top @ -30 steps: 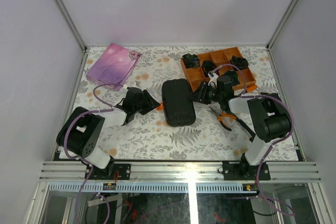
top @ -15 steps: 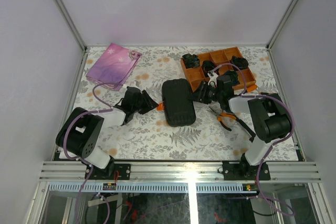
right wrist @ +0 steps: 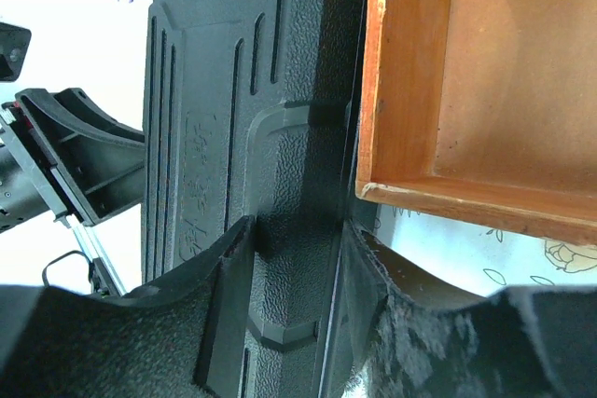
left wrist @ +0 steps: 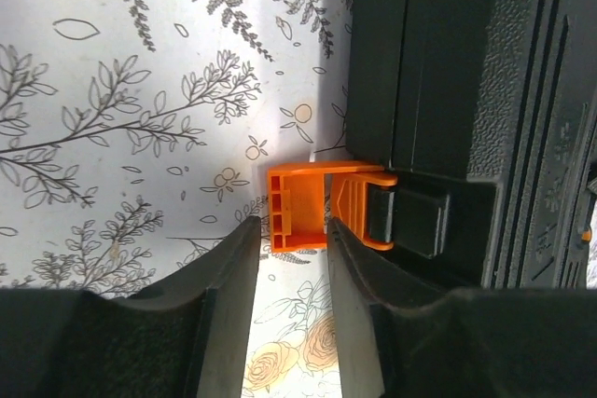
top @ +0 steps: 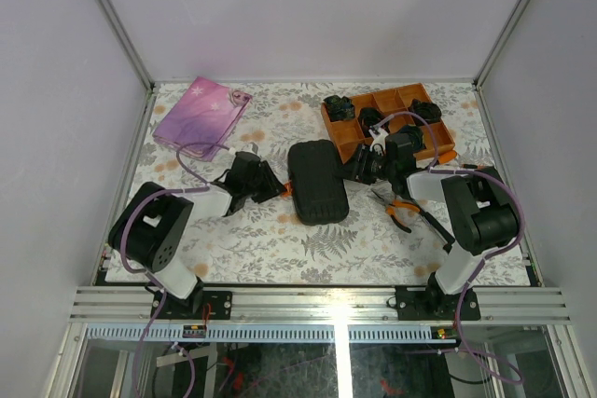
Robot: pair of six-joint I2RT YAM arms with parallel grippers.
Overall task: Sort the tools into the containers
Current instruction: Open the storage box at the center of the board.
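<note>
Bracing the black oblong moulded tool case at mid-table, the right gripper apparently pinches its right edge so the left gripper, jaws slightly spread, straddles the orange plastic latch; orange-handled metal pliers lie outside.

The worktop wears a pale cover printed with ferns and orange flowers. A pink-purple fabric pouch lies at its far left corner, a shut black tool case in the middle, an orange compartment tray just beside it at far right, and orange-handled pliers nearer, right of the case
</note>
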